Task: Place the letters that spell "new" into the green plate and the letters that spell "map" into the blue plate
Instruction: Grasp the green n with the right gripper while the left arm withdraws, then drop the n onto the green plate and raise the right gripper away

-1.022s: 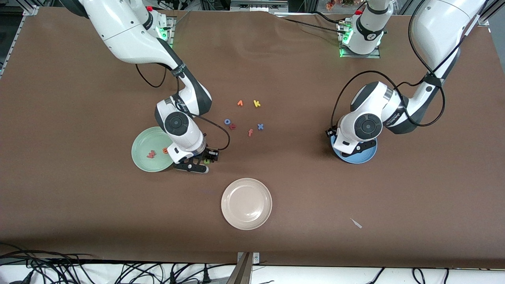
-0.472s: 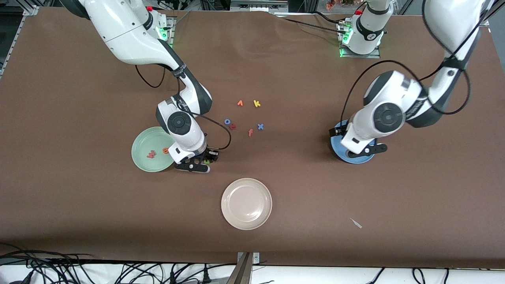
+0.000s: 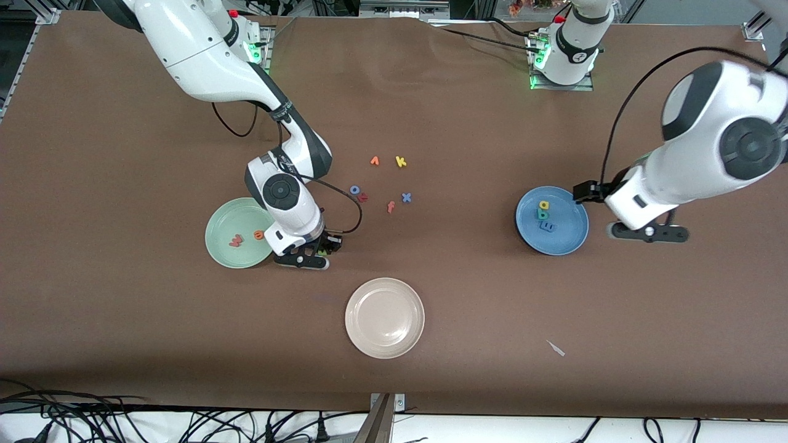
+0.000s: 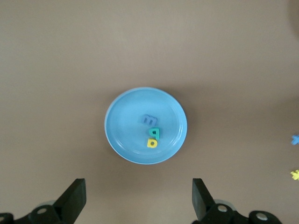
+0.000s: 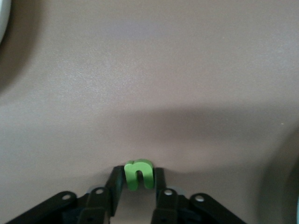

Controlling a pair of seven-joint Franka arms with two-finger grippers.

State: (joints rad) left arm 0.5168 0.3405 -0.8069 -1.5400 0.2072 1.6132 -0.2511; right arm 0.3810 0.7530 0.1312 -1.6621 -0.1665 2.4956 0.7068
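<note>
Nearest the front camera, the beige-white plate (image 3: 385,317) lies on the brown desk (image 3: 123,320). Farther from the camera and toward the right arm's end, the right end effector (image 3: 313,251) is down at the desk just beside the green plate (image 3: 221,243), its fingers pressed together on the olive-green n (image 5: 138,174), which stands between the pads in the right wrist view. In the green plate lie the salmon-red w (image 3: 236,241) and the orange e (image 3: 258,234), near each other.

Toward the left arm's end, the blue plate (image 3: 566,237) carries the blue m (image 3: 547,226), the teal-green p (image 3: 543,215) and the yellow a (image 3: 543,205), in a short touching row; the left wrist view shows them too. The left end effector (image 3: 646,232) hangs over bare desk just beside that plate, fingers (image 4: 74,198) spread wide apart and holding nothing.

Farther still, between the two plates, lie the blue o (image 3: 355,190), a small red letter (image 3: 363,197) touching it, the salmon f (image 3: 391,207) and the blue x (image 3: 406,197). Farthest are the orange v (image 3: 374,161) and the yellow k (image 3: 401,162).
</note>
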